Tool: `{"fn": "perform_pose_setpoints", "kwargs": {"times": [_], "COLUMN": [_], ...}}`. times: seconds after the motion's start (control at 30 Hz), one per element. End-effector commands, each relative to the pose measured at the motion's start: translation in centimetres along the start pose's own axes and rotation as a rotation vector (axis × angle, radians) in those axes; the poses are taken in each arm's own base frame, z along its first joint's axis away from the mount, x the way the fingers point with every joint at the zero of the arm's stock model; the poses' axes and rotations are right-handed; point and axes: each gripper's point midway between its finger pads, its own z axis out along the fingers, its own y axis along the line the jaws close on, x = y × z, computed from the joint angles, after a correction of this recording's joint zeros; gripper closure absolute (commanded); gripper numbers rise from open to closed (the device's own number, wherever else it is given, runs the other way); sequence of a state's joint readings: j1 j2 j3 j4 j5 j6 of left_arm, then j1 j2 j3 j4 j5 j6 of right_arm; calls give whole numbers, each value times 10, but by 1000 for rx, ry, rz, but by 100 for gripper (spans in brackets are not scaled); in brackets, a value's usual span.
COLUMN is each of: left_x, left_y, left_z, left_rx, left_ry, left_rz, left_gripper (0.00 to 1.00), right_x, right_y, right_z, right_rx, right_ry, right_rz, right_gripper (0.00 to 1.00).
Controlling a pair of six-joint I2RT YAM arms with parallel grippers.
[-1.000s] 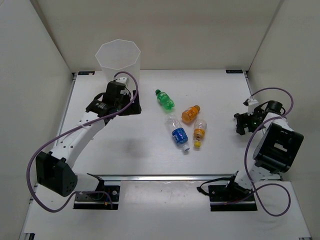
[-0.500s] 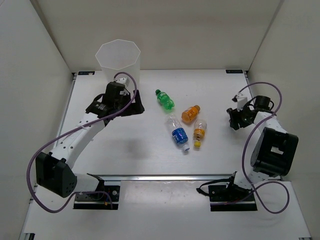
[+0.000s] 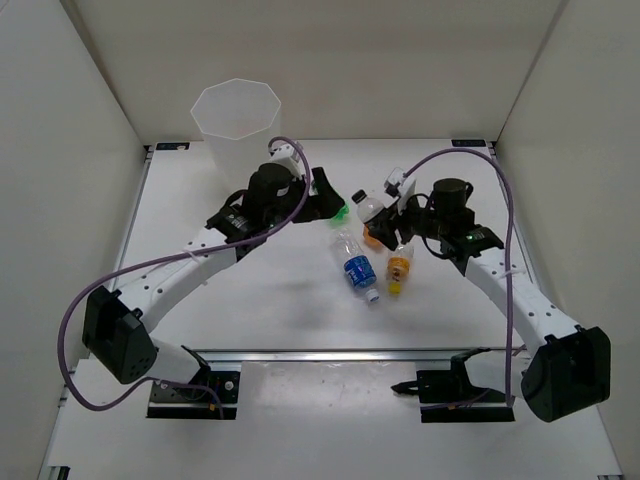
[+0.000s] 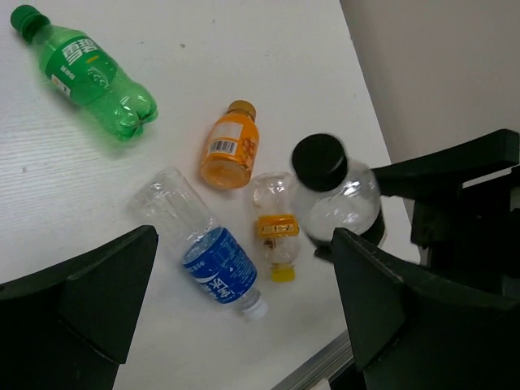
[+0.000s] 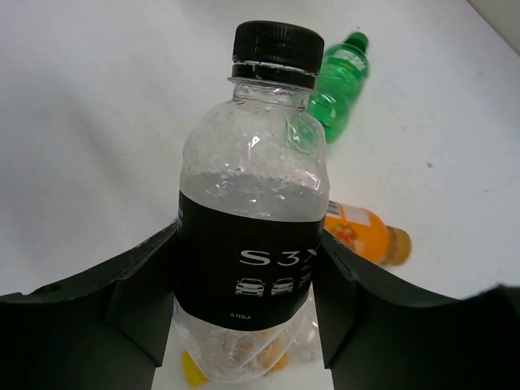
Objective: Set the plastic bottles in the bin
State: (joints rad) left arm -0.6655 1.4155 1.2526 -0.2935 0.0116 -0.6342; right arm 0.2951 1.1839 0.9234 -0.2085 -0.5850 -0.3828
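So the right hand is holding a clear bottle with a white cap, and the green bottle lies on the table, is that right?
Not quite: the cap is black, not white, as the right wrist view shows. The rest holds: the right hand is holding the clear bottle, and the green bottle lies on the table.

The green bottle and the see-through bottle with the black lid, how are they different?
The green plastic bottle has a green cap; the clear plastic bottle with the black label has a black cap. The green bottle lies on its side on the white table; the clear one is held cap-up by the right gripper. Both are small, capped plastic bottles.
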Motion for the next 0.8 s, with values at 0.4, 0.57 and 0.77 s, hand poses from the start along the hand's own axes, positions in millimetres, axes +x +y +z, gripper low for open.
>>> {"fn": "perform_pose_setpoints", "kwargs": {"times": [0.4,0.57,0.77], "left_x": [27,35,30], "left_y": [-35,-37,-25], "left_z": [-3,6,1], "left_rx": [63,94,83], "left_ry": [-108,-68,-85], "left_rz": [-30,-20,-38], "left_gripper": [24,40,79], "right_x": [-64,-71,-71], "right_y": [66,85,80], "right_z": [23,30,30], "right_rx": [-157,-211,-218], "right_ry": [-197,-197,-207], "right_rz": [189,153,147], "right_gripper": [53,53,52]}}
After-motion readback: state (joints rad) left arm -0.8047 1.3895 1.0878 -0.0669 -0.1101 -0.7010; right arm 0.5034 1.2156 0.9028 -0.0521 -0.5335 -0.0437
